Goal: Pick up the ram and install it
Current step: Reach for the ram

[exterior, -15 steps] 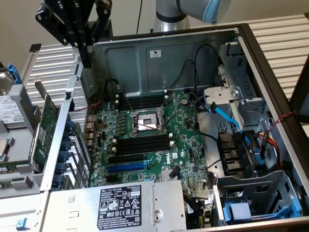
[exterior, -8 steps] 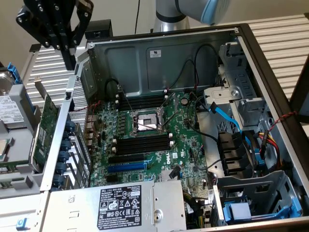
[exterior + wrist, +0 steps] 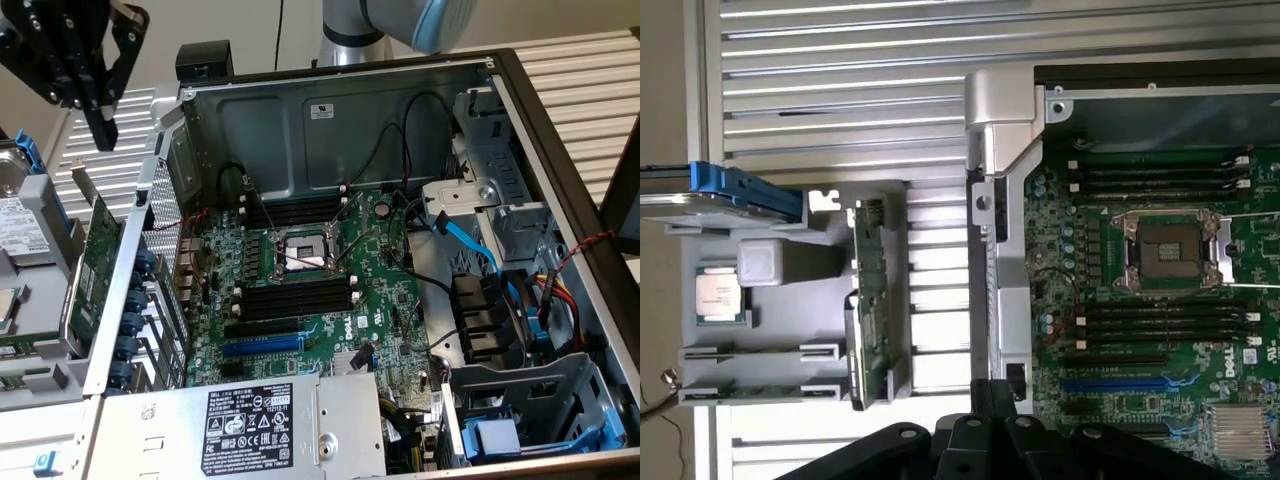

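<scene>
Nothing's been done yet: gripper is closed on nothing, memory slots are probably left unfilled.

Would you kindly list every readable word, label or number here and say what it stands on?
"DELL", on the motherboard.
The power supply label: too small to read.
The white sticker on the case wall: too small to read.
The drive label: blurred.

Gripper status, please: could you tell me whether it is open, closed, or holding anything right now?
Gripper: closed, with nothing visibly held.
</scene>
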`<state>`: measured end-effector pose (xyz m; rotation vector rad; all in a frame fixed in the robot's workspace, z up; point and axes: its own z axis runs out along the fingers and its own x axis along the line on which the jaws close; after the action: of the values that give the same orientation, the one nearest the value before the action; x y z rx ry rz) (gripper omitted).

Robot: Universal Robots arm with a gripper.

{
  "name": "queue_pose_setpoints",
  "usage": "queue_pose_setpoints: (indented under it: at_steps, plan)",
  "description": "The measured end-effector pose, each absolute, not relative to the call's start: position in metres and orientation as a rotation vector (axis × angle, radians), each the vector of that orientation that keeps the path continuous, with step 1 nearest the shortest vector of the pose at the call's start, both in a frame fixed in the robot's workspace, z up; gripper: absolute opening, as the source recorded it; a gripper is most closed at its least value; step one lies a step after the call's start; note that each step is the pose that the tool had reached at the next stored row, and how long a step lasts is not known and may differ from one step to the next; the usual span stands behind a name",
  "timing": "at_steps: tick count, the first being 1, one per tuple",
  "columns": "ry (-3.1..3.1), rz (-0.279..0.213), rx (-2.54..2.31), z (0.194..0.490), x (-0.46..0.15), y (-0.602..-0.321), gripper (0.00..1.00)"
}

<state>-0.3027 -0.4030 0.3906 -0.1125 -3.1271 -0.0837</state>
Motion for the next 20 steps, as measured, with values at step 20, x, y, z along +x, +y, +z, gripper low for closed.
queue_pose_setpoints:
  at_steps: [20]
  plan:
    - [-3.082, -0.08, -0.113, 0.388, -0.394, -0.403, 0.11]
